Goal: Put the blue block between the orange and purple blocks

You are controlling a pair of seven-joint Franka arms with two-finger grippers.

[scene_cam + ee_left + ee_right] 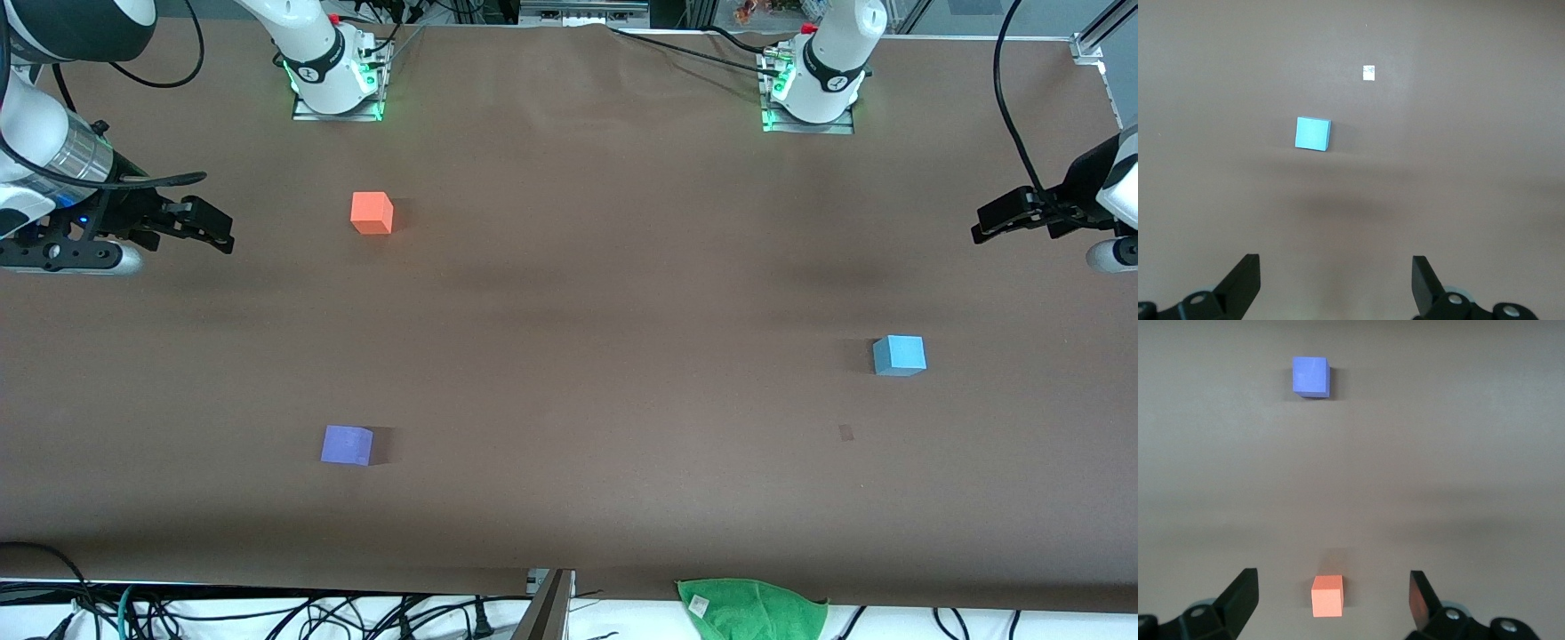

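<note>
Both grippers wait wide open, holding nothing, at the table's two ends.

We see the blue block point(899, 355) on the table near our left gripper point(982, 227), at its end; the orange block point(372, 212) lies near our right gripper point(222, 234) (purple block point(347, 444) farther from it), blue well apart from both.

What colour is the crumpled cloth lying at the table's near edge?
Bright green; the crumpled cloth shows only in the front view.
</note>
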